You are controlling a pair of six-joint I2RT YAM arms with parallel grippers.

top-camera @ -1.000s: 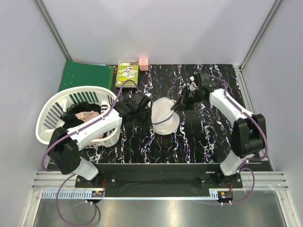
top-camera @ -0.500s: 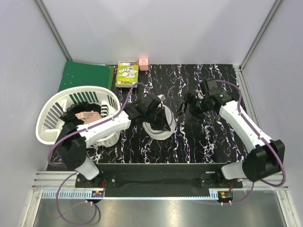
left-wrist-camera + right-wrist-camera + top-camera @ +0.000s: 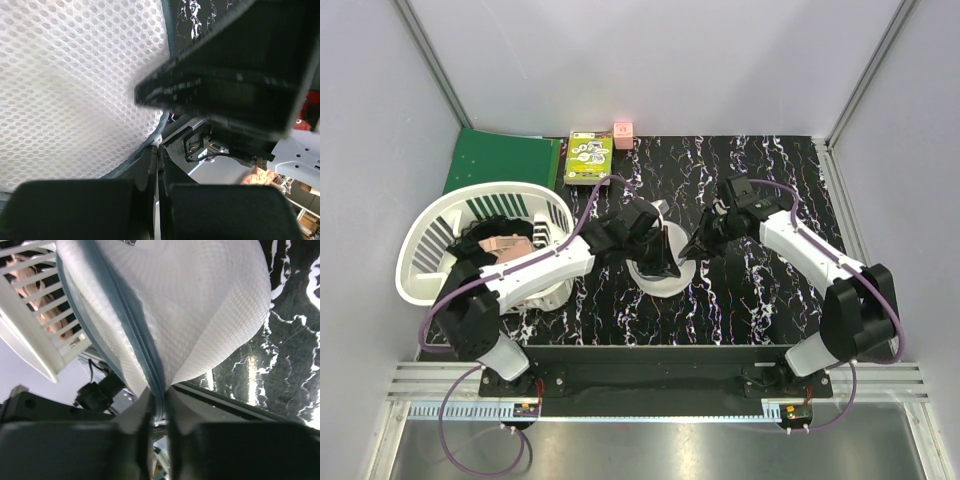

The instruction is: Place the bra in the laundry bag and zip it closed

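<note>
The white mesh laundry bag (image 3: pixel 652 278) sits held between my two grippers at the table's middle. My left gripper (image 3: pixel 669 266) reaches over it from the left and is shut on the small white zipper pull (image 3: pixel 159 145) at the dark zipper rim; white mesh (image 3: pixel 75 75) fills that view. My right gripper (image 3: pixel 696 249) is at the bag's right side, shut on the grey-blue zipper rim (image 3: pixel 150 360), with the bag's fabric (image 3: pixel 200 305) bulging above it. The bra is hidden; I cannot see it in any view.
A white slatted basket (image 3: pixel 420 240) stands at the left holding a pale pink garment (image 3: pixel 506 243) and dark fabric; it also shows in the right wrist view (image 3: pixel 30 340). A green folder (image 3: pixel 500 160), a green box (image 3: pixel 588 157) and a pink cube (image 3: pixel 622 132) lie at the back.
My left gripper moved right, over the bag, and the bag bunched up smaller. My right gripper swung away to the right, then came back to the bag's right rim.
</note>
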